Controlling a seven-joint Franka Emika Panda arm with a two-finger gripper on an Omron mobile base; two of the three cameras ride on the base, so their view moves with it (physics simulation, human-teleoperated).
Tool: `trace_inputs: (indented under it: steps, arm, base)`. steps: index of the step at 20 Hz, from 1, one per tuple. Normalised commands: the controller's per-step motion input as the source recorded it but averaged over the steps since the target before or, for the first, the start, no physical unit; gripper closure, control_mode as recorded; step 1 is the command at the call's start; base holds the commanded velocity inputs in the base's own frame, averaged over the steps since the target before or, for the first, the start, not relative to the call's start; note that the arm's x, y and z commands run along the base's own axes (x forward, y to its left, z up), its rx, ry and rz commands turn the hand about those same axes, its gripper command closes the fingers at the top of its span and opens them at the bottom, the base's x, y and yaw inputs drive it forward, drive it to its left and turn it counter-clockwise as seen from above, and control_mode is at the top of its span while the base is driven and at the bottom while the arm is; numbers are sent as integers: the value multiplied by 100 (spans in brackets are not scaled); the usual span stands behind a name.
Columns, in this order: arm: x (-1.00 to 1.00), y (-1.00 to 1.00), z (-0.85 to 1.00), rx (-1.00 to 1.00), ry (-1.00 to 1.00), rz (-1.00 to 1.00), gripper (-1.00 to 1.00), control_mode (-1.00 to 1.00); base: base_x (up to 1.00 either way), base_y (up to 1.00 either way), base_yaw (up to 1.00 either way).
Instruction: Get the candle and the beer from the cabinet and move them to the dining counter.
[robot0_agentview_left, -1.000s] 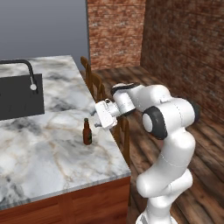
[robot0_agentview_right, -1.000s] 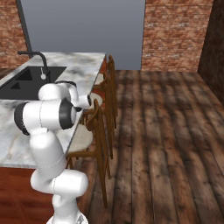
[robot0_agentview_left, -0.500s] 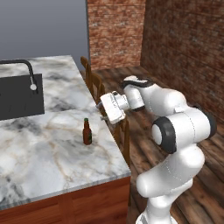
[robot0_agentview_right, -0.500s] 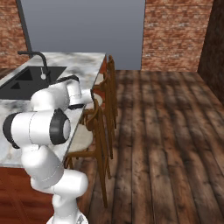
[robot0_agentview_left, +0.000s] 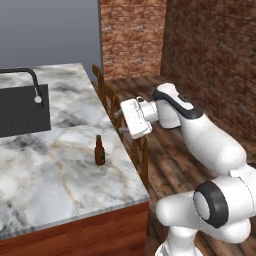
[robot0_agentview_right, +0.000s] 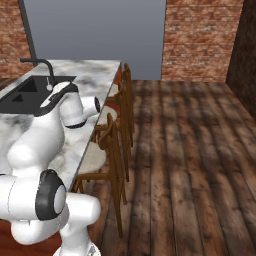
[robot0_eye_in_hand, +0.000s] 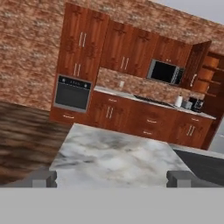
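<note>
Beer: we see the beer (robot0_agentview_left: 100, 150) standing upright on the dining counter (robot0_agentview_left: 55, 175), near its right edge, well in front of the black sink (robot0_agentview_left: 22, 110).
Gripper: we find the gripper (robot0_agentview_left: 119, 119) above the counter's edge, apart from the bottle; its fingertips (robot0_eye_in_hand: 43, 178) stand wide apart and hold nothing.
Cabinet: across the room, we note the cabinet (robot0_eye_in_hand: 208, 72) with one door swung open.
Stools: wooden stools (robot0_agentview_right: 107, 150) line the counter's side.

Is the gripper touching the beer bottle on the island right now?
Apart. The left base view shows the gripper up and right of the beer bottle, marble showing between.
</note>
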Motion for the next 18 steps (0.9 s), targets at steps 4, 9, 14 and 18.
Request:
trace_inputs:
  steps: [4,9,14,18]
  arm:
    - [-95,17,59,0,8,-12,-100,-100]
    - [-96,20,57,0,12,-17,-100,-100]
    - [-99,14,43,0,15,-20,-100,-100]
    - [-100,8,27,0,18,-21,-100,-100]
  base:
    - [0,0,0]
    - [0,0,0]
    - [0,0,0]
    - [0,0,0]
